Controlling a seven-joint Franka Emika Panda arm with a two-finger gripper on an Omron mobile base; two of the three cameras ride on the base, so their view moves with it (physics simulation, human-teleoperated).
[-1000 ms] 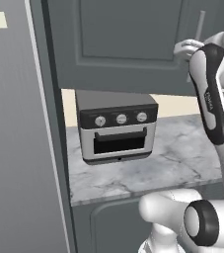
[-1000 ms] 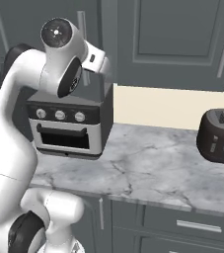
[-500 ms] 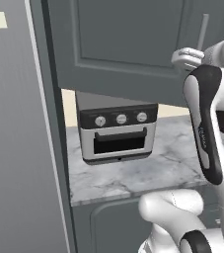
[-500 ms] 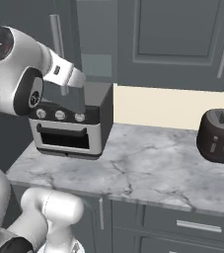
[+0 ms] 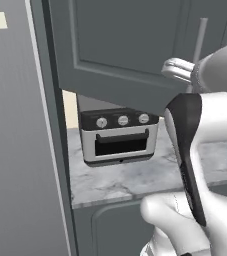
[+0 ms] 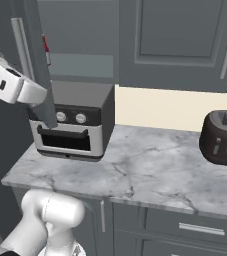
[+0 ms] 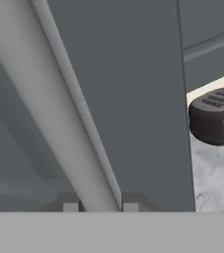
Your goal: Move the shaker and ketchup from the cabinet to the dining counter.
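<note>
- I have my pincer [image 7: 96,206] pinched on the cabinet's [image 5: 115,45] long bar handle [image 7: 49,113], because the door has to swing wide before I can reach the shelf.
- The ketchup [image 6: 46,46] shows as a red sliver past the door's edge, inside above the toaster oven [image 6: 74,125]. I cannot see the shaker.
- My arm reaches up, forearm high, hand level against the door.

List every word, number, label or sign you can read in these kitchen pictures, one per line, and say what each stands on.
There is no readable text.
Toaster oven: knobs bear no legible markings.
Toaster: small pale marks on its front, too small to read.
Cabinet door: plain, no lettering.
Ketchup: only a red sliver shows past the door edge, no label visible.
</note>
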